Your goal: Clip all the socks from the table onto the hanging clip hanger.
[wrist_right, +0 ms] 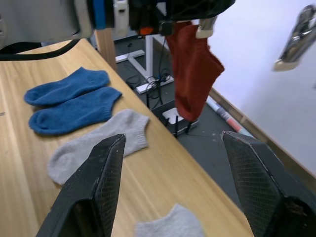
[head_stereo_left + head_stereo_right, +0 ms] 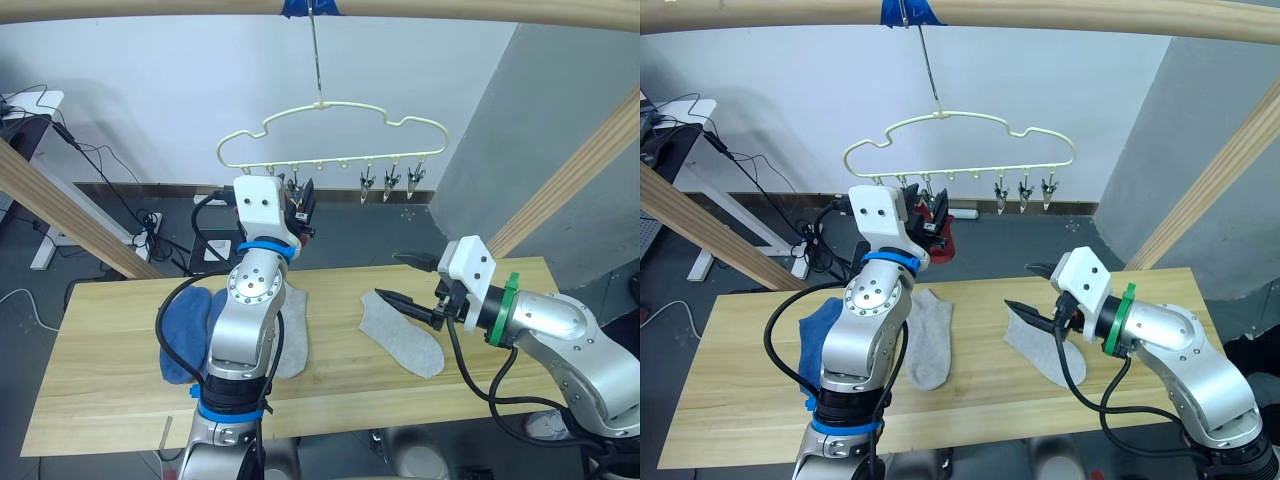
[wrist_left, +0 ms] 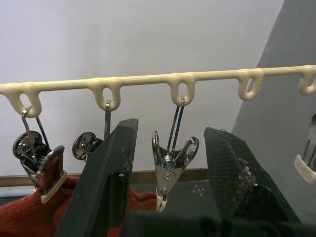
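Rust-red sock on the clips; four socks lie on the table.

Two soft-knit blue socks lie side by side toward the left of the pale, grainy plank table, then one light grey sock. Above, the left hand is raised to the thin cream wire clip hanger, fingers parted around an empty metal clip, gripping nothing. Beside it a rust-red sock hangs clipped. Further right a second grey sock lies flat, with the right hand partly open and empty well above it. By my judgement, most clipping remains.
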`<move>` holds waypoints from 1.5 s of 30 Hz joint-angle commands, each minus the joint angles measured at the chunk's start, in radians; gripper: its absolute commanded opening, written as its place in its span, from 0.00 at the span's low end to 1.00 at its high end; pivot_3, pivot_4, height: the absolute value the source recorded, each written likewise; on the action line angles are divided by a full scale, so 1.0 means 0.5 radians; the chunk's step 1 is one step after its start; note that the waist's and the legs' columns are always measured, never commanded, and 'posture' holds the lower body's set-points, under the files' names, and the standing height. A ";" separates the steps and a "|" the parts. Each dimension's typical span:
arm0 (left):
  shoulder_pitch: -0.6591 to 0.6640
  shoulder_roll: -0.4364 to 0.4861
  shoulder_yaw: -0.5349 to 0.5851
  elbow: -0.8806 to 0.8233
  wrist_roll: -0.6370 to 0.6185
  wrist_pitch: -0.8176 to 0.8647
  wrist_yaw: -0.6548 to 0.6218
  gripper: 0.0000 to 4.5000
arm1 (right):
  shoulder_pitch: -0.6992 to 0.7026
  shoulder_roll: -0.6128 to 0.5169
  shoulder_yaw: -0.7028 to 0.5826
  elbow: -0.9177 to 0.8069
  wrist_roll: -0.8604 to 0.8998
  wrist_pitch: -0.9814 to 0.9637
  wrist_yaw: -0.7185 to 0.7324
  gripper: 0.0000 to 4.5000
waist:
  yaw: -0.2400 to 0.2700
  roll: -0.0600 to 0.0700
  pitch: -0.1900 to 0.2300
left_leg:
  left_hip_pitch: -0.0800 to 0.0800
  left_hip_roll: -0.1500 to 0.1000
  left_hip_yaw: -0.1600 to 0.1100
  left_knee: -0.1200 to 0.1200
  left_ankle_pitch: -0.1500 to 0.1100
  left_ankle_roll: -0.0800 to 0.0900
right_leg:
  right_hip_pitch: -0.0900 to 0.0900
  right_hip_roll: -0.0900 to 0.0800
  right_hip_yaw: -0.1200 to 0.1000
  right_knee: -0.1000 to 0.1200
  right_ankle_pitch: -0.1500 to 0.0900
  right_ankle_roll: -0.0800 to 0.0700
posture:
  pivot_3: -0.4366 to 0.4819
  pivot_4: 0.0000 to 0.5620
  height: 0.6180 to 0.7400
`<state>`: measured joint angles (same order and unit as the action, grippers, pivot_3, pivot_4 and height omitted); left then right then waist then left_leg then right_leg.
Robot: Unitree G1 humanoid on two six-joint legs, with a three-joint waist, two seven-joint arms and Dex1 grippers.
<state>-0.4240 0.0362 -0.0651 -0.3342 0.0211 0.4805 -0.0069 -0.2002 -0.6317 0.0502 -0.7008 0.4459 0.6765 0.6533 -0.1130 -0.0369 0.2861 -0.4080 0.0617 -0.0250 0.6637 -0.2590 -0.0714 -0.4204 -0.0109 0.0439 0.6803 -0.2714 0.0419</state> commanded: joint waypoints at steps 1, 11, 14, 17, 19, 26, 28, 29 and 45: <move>-0.008 -0.028 -0.016 -0.137 0.033 0.055 0.043 0.52 | -0.006 -0.027 -0.067 -0.074 0.079 0.016 0.022 0.72 | 0.000 0.000 0.000 | 0.000 0.000 0.000 0.000 0.000 0.000 | 0.000 0.000 0.000 0.000 0.000 0.000 | 0.20 0.51 1.00; 0.021 -0.054 -0.037 -0.227 0.029 0.171 0.052 0.52 | -0.040 -0.038 -0.121 -0.112 0.266 0.054 0.032 0.72 | 0.000 0.000 0.000 | 0.000 0.000 0.000 0.000 0.000 0.000 | 0.000 0.000 0.000 0.000 0.000 0.000 | 0.21 0.52 1.00; 0.013 -0.053 -0.032 -0.218 0.026 0.173 0.048 0.52 | -0.052 -0.047 -0.125 -0.115 0.299 0.063 0.022 0.72 | 0.000 0.000 0.000 | 0.000 0.000 0.000 0.000 0.000 0.000 | 0.000 0.000 0.000 0.000 0.000 0.000 | 0.21 0.52 1.00; 0.015 -0.057 -0.027 -0.215 0.024 0.180 0.052 0.52 | -0.056 -0.058 -0.124 -0.110 0.309 0.057 0.014 0.72 | 0.000 0.000 0.000 | 0.000 0.000 0.000 0.000 0.000 0.000 | 0.000 0.000 0.000 0.000 0.000 0.000 | 0.20 0.52 1.00; 0.010 -0.058 -0.026 -0.210 0.022 0.181 0.052 0.52 | -0.059 -0.061 -0.124 -0.104 0.312 0.055 0.014 0.72 | 0.000 0.000 0.000 | 0.000 0.000 0.000 0.000 0.000 0.000 | 0.000 0.000 0.000 -0.001 0.000 0.000 | 0.20 0.52 1.00; 0.009 -0.049 -0.018 -0.197 0.037 0.171 0.061 0.35 | -0.061 -0.066 -0.121 -0.097 0.318 0.051 0.006 0.72 | 0.000 0.000 0.000 | 0.000 0.000 0.000 0.000 0.000 0.000 | 0.000 0.000 0.000 -0.001 0.000 0.000 | 0.20 0.52 1.00; 0.014 -0.048 -0.019 -0.200 0.039 0.170 0.063 0.21 | -0.060 -0.065 -0.125 -0.096 0.320 0.051 0.004 0.72 | 0.000 0.000 0.000 | 0.000 0.000 0.000 0.000 0.000 0.000 | 0.000 0.000 0.000 -0.001 0.000 0.000 | 0.20 0.52 1.00; 0.016 -0.047 -0.021 -0.201 0.040 0.168 0.061 0.19 | -0.059 -0.066 -0.126 -0.095 0.322 0.053 0.005 0.72 | 0.000 0.000 0.000 | 0.000 0.000 0.000 0.000 0.000 0.000 | 0.000 0.000 0.000 -0.001 0.000 0.000 | 0.20 0.52 1.00; 0.035 -0.038 -0.026 -0.216 0.077 0.178 0.073 0.19 | -0.047 -0.068 -0.114 -0.101 0.303 0.046 -0.002 0.72 | 0.000 0.000 0.000 | 0.000 0.000 0.001 0.000 0.000 0.000 | 0.000 0.000 0.000 -0.001 0.000 0.000 | 0.20 0.52 1.00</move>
<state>-0.4086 0.0163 -0.0732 -0.4003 0.0425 0.5756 0.0176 -0.2183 -0.6573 0.0187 -0.7171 0.5817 0.7110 0.6514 -0.1132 -0.0370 0.2863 -0.4080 0.0616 -0.0247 0.6635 -0.2591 -0.0714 -0.4205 -0.0109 0.0442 0.6799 -0.2715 0.0420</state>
